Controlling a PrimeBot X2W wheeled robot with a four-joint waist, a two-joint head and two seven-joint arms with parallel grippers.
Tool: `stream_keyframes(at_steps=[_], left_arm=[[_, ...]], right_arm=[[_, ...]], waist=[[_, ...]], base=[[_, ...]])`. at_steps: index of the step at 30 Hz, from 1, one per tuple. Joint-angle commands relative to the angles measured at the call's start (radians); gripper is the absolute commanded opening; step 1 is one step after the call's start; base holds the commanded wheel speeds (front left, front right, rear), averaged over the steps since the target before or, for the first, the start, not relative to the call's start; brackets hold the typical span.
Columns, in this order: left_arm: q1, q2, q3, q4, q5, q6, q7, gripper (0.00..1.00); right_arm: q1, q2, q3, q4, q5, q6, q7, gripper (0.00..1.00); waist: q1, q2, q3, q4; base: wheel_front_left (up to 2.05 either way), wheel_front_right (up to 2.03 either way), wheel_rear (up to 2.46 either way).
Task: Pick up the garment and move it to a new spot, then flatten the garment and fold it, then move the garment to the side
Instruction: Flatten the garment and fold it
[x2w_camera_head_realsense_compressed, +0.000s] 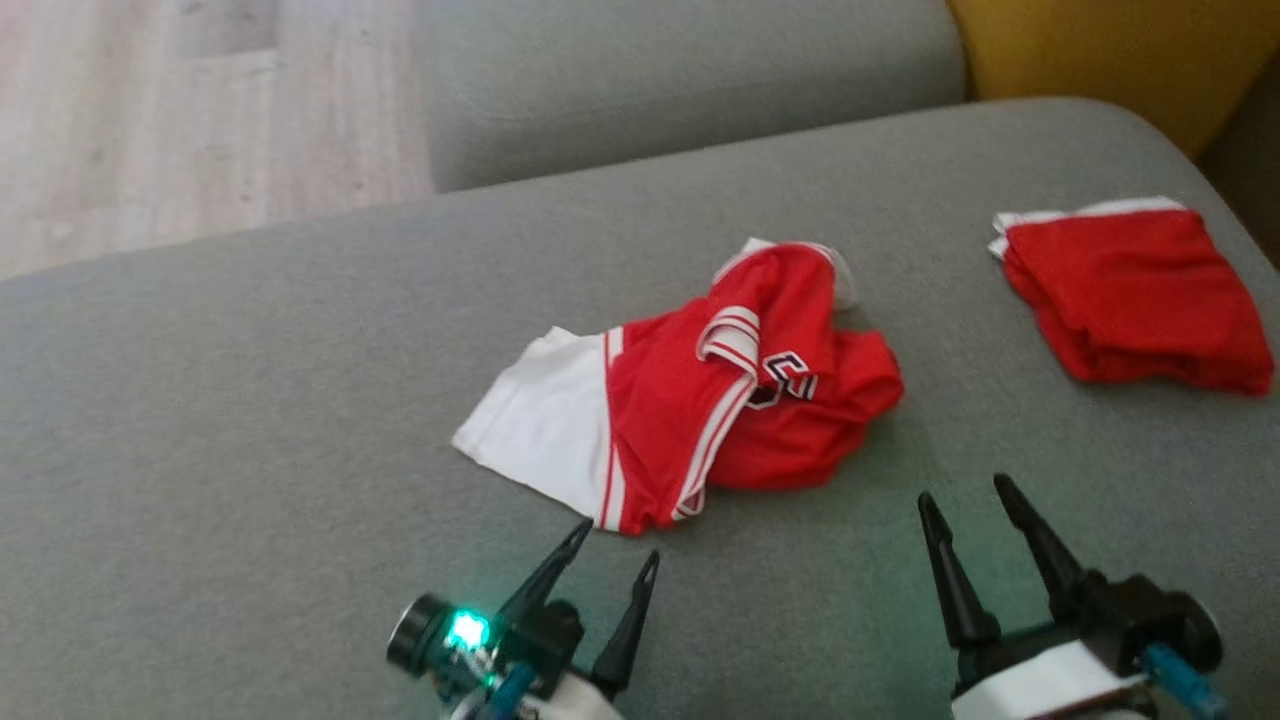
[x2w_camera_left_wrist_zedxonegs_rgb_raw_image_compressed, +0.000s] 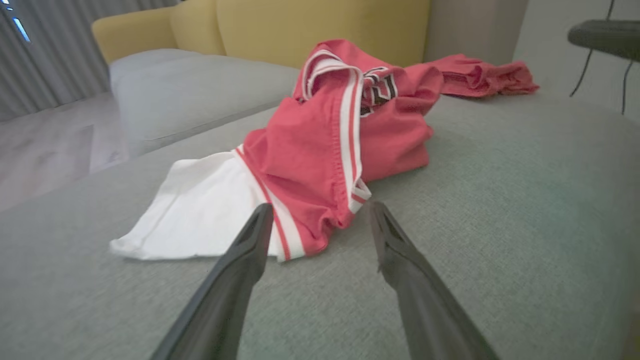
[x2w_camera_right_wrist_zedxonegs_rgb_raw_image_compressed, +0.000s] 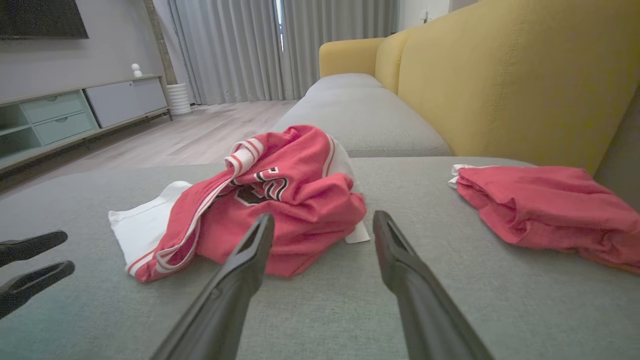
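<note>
Garment (x2w_camera_head_realsense_compressed: 700, 400): one red sports top with white side panel and white-and-red striped trim, crumpled in a heap at the middle of the grey seat cushion (x2w_camera_head_realsense_compressed: 250, 400). Head view: the white panel lies flat toward the robot's left, and the red bulk is bunched toward the right. Bare cushion runs wide to the left of the heap and along the near side. A narrower bare strip separates it from one folded red garment (x2w_camera_head_realsense_compressed: 1135, 290), which sits well apart at the right, near the cushion's far rim. Beyond the far rim are a second grey cushion (x2w_camera_head_realsense_compressed: 680, 80), a yellow backrest (x2w_camera_head_realsense_compressed: 1100, 50) and a pale wooden floor (x2w_camera_head_realsense_compressed: 150, 120). Left gripper (x2w_camera_head_realsense_compressed: 618, 538): fingers spread, nothing held, tips just short of the striped near hem. Right gripper (x2w_camera_head_realsense_compressed: 963, 488): fingers spread, nothing held, near the red bulk but apart from it. Left wrist view: the striped hem corner lies just beyond and between the two dark fingertips; whether it is touching cannot be told. Open cushion extends to the right. Black lettering with a white outline shows on the upper fold, creased and unreadable. Right wrist view: the heap is just ahead of the left-hand finger, and bare cushion lies ahead of the other. The lettering is again folded and illegible. A low cabinet (x2w_camera_right_wrist_zedxonegs_rgb_raw_image_compressed: 75, 110) and grey curtains (x2w_camera_right_wrist_zedxonegs_rgb_raw_image_compressed: 240, 45) stand beyond the floor. Count: two red garments, two grippers, four fingers.
</note>
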Motion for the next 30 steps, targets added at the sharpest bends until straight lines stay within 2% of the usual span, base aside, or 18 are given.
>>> stream_keyframes(at_steps=[1,6,13,14,15,16,19,24,28,30], left_arm=[[-0.064,-0.002,0.018,-0.015,-0.005,0.008,-0.008,1.00],[-0.167,-0.002,-0.048,0.081,-0.040,0.022,-0.008,1.00],[-0.243,-0.002,-0.105,0.193,-0.099,0.065,-0.008,1.00],[-0.250,-0.002,-0.111,0.209,-0.105,0.071,-0.008,0.83],[-0.256,-0.002,-0.115,0.221,-0.110,0.079,-0.008,0.33],[-0.261,-0.002,-0.117,0.227,-0.115,0.087,-0.008,0.00],[-0.264,-0.002,-0.119,0.228,-0.142,0.090,-0.008,0.00],[-0.267,-0.002,-0.134,0.141,-0.247,0.023,-0.008,0.00],[-0.306,-0.002,-0.144,0.027,-0.420,-0.054,0.004,0.00],[-0.361,-0.002,-0.147,-0.031,-0.509,-0.075,0.034,0.00]], right_arm=[[-0.056,-0.019,0.024,-0.036,0.007,0.007,-0.011,1.00],[-0.098,-0.023,0.032,-0.039,0.024,0.007,-0.011,1.00],[-0.126,-0.017,0.043,-0.040,0.041,0.007,-0.011,1.00],[-0.128,-0.015,0.043,-0.039,0.042,0.007,-0.011,1.00],[-0.129,-0.013,0.042,-0.039,0.042,0.007,-0.011,1.00],[-0.130,-0.011,0.041,-0.039,0.042,0.007,-0.011,1.00],[-0.132,-0.001,0.032,-0.033,0.047,0.007,-0.011,1.00],[-0.135,0.014,0.040,-0.026,0.053,0.007,-0.011,1.00],[-0.134,0.029,0.044,-0.024,0.057,0.007,-0.011,1.00],[-0.131,0.035,0.046,-0.024,0.055,0.007,-0.011,1.00]], waist=[[0.0000,-0.0001,0.043,-0.038],[0.0000,-0.0001,0.099,-0.091],[0.0000,-0.0001,0.135,-0.149],[0.0000,-0.0001,0.136,-0.157],[0.0000,-0.0001,0.136,-0.163],[0.0000,-0.0001,0.135,-0.170],[0.0000,-0.0001,0.132,-0.188],[0.0000,-0.0001,0.113,-0.216],[0.0000,-0.0001,0.087,-0.243],[0.0000,-0.0001,0.074,-0.256]], base=[[0.00,0.00,0.00],[0.00,0.00,0.00],[0.00,0.00,0.00],[0.00,0.00,0.00],[0.00,0.00,0.00],[0.00,0.00,0.00],[0.00,0.00,0.00],[0.00,0.00,0.00],[0.00,0.00,0.00],[0.00,0.00,0.00]])
